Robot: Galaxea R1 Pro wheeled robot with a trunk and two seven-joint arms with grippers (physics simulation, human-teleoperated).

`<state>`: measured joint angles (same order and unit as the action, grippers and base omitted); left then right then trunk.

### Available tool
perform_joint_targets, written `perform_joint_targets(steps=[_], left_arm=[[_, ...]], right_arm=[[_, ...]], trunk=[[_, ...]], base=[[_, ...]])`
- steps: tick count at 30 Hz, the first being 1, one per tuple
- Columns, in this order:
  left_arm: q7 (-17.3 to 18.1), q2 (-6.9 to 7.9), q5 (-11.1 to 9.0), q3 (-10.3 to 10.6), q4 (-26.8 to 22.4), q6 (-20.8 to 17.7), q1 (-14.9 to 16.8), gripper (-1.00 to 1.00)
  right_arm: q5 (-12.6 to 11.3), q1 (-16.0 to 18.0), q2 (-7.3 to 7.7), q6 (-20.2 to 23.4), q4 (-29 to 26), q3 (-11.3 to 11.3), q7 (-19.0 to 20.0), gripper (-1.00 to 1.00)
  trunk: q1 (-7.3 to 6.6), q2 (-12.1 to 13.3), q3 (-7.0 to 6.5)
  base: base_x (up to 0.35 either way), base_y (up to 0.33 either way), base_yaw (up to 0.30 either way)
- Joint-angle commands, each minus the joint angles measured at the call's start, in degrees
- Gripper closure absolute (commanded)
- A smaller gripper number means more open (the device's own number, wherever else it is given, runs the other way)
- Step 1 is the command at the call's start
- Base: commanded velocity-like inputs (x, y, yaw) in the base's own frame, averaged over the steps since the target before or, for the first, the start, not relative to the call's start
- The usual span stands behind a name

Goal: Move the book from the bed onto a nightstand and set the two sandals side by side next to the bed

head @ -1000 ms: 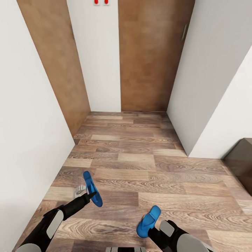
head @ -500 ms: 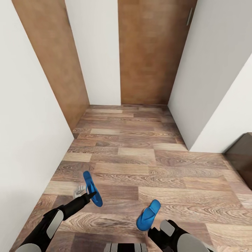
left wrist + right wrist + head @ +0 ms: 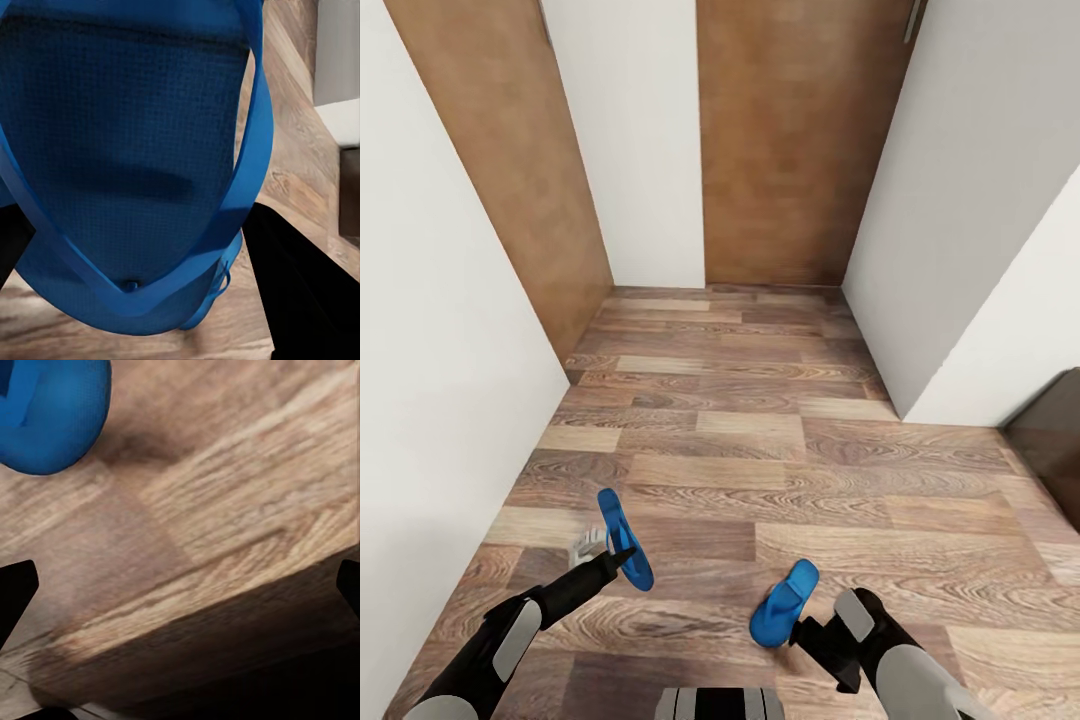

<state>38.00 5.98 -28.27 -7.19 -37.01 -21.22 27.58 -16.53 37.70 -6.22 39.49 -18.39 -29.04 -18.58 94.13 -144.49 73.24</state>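
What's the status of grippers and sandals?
Left gripper shut on left sandal. Right gripper open beside right sandal. Floor ahead unobstructed.

The nightstand (image 3: 1055, 450) is cut off by the head view's right edge, and both doors' tops are cropped.

Grey-brown wood-plank floor (image 3: 760, 450), one blue sandal (image 3: 784, 616) lying flat (toe strap up), near the right arm
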Motion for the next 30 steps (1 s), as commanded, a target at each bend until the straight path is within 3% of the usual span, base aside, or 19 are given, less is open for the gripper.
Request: perform_joint_targets(steps=[1,8,9,11,15,30], left_arm=[[0.2,-0.01,-0.4,-0.1,0.0,-0.5,0.0,1.0],[0.2,-0.01,-0.4,-0.1,0.0,-0.5,0.0,1.0],[0.2,-0.01,-0.4,-0.1,0.0,-0.5,0.0,1.0],[0.2,-0.02,-0.4,0.0,0.0,-0.5,0.0,1.0],[0.2,-0.01,-0.4,0.0,0.0,-0.5,0.0,1.0],[0.0,-0.02,-0.4,0.0,0.0,-0.4,0.0,1.0]], right_arm=[[-0.6,0.0,-0.03,0.2,-0.3,-0.1,-0.5,-1.0],[-0.6,0.0,-0.06,-0.4,-0.3,0.0,-0.5,-1.0],[-0.5,0.0,-0.09,-4.6,-0.2,0.2,-0.5,-1.0],[-0.5,0.0,-0.1,-8.0,0.1,0.3,-0.5,-1.0],[-0.5,0.0,-0.11,-11.1,0.3,0.4,-0.6,-1.0],[-0.5,0.0,-0.11,-12.1,0.4,0.4,-0.6,-1.0]], trunk=[[-0.01,0.0,0.04],[-0.01,0.0,0.04],[-0.01,0.0,0.04],[-0.01,0.0,0.04],[-0.01,0.0,0.04],[-0.01,0.0,0.04]], base=[[0.0,0.0,0.0],[0.0,0.0,0.0],[0.0,0.0,0.0],[0.007,0.0,0.0],[0.147,0.0,0.0],[0.087,0.032,0.0]])
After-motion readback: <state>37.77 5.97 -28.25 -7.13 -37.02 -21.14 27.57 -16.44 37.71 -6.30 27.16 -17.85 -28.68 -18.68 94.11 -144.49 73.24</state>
